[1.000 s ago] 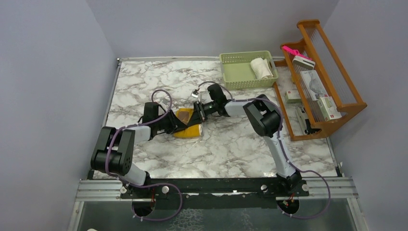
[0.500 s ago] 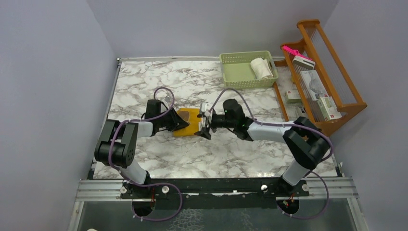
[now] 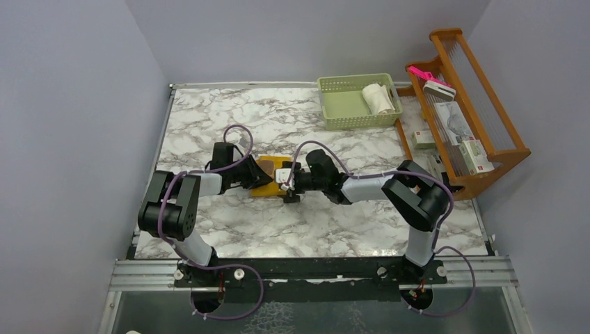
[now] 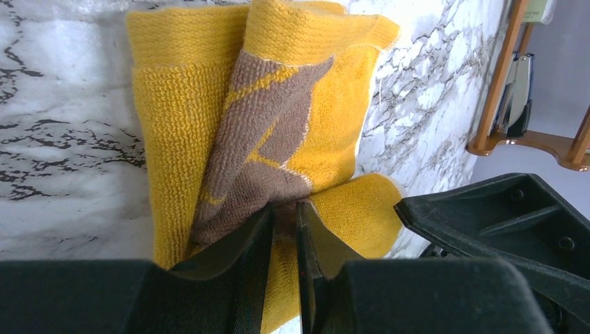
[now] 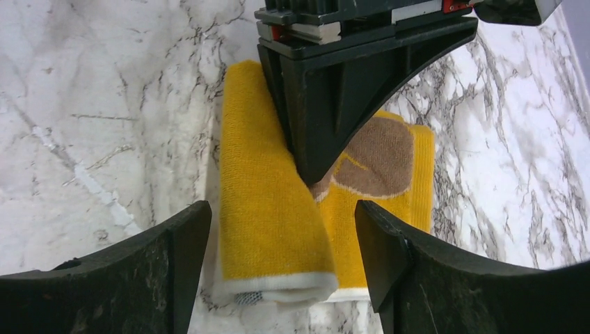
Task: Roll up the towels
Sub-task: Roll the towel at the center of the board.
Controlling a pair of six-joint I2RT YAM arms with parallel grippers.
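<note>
Yellow bear-print towel [image 3: 273, 167] sits mid-frame on the worktop [image 3: 209, 125], partly rolled. The left wrist view shows loose folds; the right wrist view shows a thick roll along its left edge.

Left gripper [image 4: 285, 212]: jaws clenched on a fold of that towel.

Right gripper [image 5: 282, 223]: jaws released, straddling the near end of the roll, no contact that I can see.

White towel [image 3: 378, 98] is already rolled, lying in the green basket [image 3: 341, 108], upper right of frame.

My read on the step: finishing the roll on towel two. The next move likely needs the right jaws to close on the roll end while the left holds the loose layer taut. Risk is the roll slackening on release.
</note>
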